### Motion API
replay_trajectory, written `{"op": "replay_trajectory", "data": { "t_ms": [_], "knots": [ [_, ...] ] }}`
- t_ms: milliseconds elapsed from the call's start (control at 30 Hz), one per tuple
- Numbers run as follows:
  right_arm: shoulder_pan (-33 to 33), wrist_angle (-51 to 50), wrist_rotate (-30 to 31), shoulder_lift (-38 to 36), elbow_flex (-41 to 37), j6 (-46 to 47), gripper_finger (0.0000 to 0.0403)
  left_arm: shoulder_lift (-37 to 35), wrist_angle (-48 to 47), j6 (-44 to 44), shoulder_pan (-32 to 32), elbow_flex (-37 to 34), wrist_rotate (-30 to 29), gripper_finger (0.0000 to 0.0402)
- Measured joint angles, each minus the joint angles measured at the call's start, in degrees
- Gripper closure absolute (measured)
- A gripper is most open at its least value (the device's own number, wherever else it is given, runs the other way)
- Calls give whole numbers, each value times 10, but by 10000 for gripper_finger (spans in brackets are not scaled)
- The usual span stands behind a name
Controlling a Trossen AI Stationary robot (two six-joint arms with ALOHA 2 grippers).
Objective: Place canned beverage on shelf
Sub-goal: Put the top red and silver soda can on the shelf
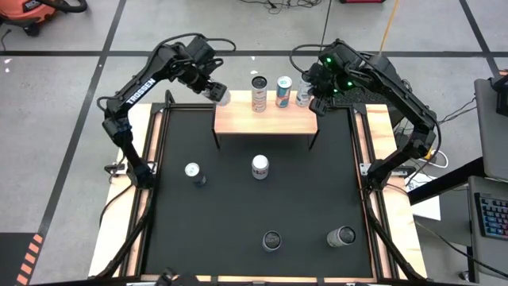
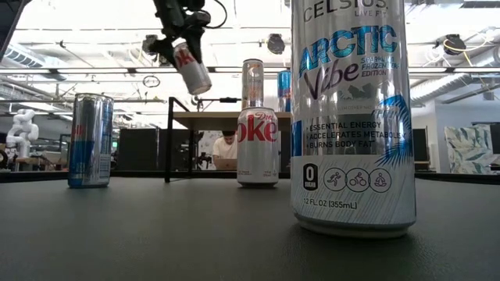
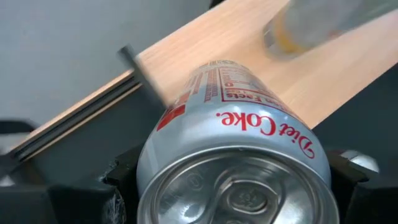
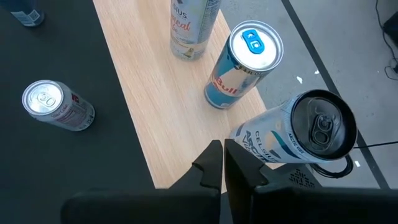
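The shelf (image 1: pixel 266 121), a low light-wood table on thin black legs, stands at the far side of the black mat. Three cans stand on it: a tall pale one (image 1: pixel 259 94), a blue Red Bull (image 4: pixel 241 65) and a black-topped Celsius (image 4: pixel 298 134). My left gripper (image 1: pixel 214 91) hangs over the shelf's left end, shut on a silver Diet Coke can (image 2: pixel 191 68). My right gripper (image 4: pixel 222 163) is shut, holds nothing, and hovers above the shelf's right end beside the Celsius can. My left gripper pinches the Diet Coke can's side wall near its top end (image 3: pixel 186 134) between its two fingers (image 3: pixel 121 183), one on each side. The fingers slant down from above. The can is lifted clear and tilted, its bottom end (image 2: pixel 201 86) pointing down toward the shelf.
Several more cans are on the mat: a Red Bull (image 1: pixel 193 171), a Diet Coke (image 1: pixel 260 167), a dark-topped can (image 1: pixel 272 241) and a Celsius (image 1: pixel 341 236) near the front. The shelf's left third (image 1: pixel 234 119) is bare wood. Wooden rails border the mat.
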Motion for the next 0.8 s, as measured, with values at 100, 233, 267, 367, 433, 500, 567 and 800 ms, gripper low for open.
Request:
{"op": "replay_trajectory", "data": {
  "t_ms": [100, 233, 267, 367, 433, 500, 567, 800],
  "knots": [
    [0, 0, 0, 0, 0, 0, 403, 9, 23, 0, -6, 0, 20, 103],
    [0, 0, 1, 0, 0, 1, 403, 22, 27, 0, -7, 0, 23, 103],
    [0, 0, 1, 0, 0, 2, 403, 25, 30, 0, -7, 0, 22, 103],
    [0, 0, 1, 0, 0, 3, 403, 36, 31, 0, -6, 0, 14, 103],
    [0, -1, 1, 0, 0, 3, 403, 44, 34, 1, -6, 0, 14, 103],
    [0, -3, 1, 0, 0, 3, 403, 52, 34, 2, -6, 0, 14, 103],
    [0, -3, 1, 0, 0, 4, 403, 59, 34, 4, -7, 0, 14, 103],
    [0, -3, 0, 0, 0, 4, 403, 78, 35, 6, -6, 0, -3, 103]
  ]
}}
